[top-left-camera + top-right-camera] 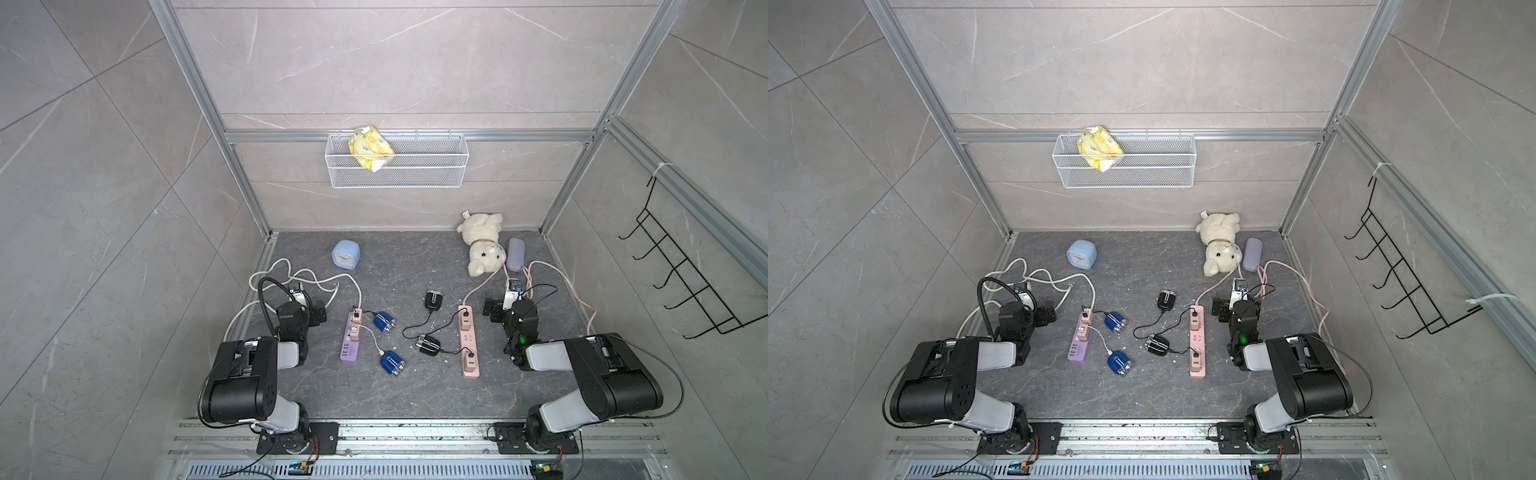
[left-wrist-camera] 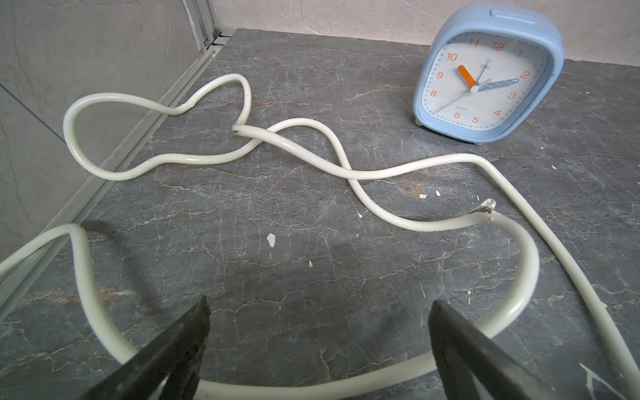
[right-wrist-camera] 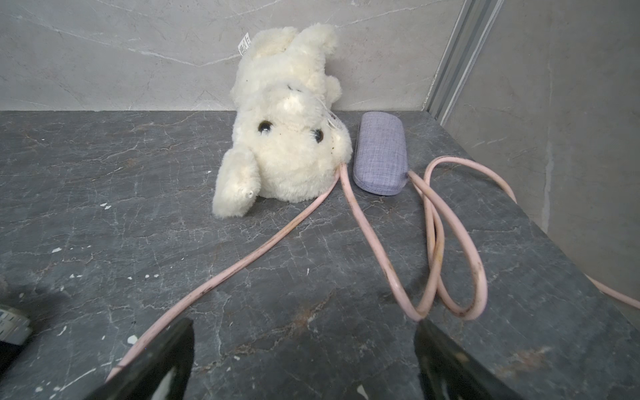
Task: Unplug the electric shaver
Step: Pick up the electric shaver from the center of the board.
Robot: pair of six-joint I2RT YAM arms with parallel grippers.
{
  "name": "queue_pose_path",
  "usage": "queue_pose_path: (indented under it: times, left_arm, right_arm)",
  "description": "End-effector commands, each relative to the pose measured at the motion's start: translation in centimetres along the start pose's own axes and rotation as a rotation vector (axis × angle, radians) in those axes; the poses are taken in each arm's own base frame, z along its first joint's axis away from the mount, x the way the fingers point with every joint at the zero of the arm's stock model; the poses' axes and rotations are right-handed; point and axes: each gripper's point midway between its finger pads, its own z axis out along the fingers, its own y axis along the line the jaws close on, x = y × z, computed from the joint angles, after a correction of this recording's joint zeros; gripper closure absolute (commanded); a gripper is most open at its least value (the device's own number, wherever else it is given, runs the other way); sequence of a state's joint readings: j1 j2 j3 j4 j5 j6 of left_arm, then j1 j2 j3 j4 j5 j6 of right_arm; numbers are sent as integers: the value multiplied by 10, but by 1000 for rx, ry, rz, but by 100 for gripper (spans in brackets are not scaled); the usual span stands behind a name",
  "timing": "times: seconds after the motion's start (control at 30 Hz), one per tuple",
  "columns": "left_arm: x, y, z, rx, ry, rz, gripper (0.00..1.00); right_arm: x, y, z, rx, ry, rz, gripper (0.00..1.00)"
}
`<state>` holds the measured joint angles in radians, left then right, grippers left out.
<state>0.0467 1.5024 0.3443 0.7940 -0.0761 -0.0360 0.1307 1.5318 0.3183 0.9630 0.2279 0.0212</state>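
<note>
In both top views, four electric shavers lie on the dark stone bench (image 1: 395, 390) between the two arms. The far blue shaver (image 1: 384, 321) and the near blue shaver (image 1: 391, 362) lie just beside the purple power strip (image 1: 350, 340). Their leads, the far one black and the near one white, run to two adapters seated in it. The far black shaver (image 1: 433, 299) and the near black shaver (image 1: 428, 345) lie between the two strips. Black leads run from them to two plugs in the pink power strip (image 1: 467, 340), but which lead meets which plug I cannot trace. A wire basket (image 1: 1129, 176) on the back wall holds a yellow packet (image 1: 1098, 147). A black hook rack (image 1: 1404, 282) hangs on the side wall.

In the left wrist view, the left hand (image 2: 318, 304) has its fingers spread wide apart and holds nothing. It hangs over a looping white cord (image 2: 311, 166) with a torn silvery scrap on it at a bend. A blue alarm clock (image 2: 485, 76) stands upright beyond the cord. No shaver shows here.

In the right wrist view, the right hand (image 3: 304, 322) is likewise spread wide and empty, above a pink cord (image 3: 381, 259). The cord runs to where a white plush toy (image 3: 287, 138) touches a lilac glasses case (image 3: 381, 152). Part of a black shaver shows at the left edge.
</note>
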Motion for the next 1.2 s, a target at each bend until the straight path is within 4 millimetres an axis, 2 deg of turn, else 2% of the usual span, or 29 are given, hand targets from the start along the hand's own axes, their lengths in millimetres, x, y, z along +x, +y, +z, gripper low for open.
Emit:
queue_pose_path:
  times: [0.0, 1.0, 1.17]
  left_arm:
    - [-22, 1, 2, -1, -68, 15, 0]
    - [-21, 0, 2, 3, -66, 15, 0]
    - [-28, 1, 2, -3, -60, 11, 0]
  right_arm:
    - [-7, 4, 2, -13, -19, -16, 1]
    - [-7, 4, 3, -13, -18, -15, 1]
    - [-12, 7, 2, -29, 2, -26, 1]
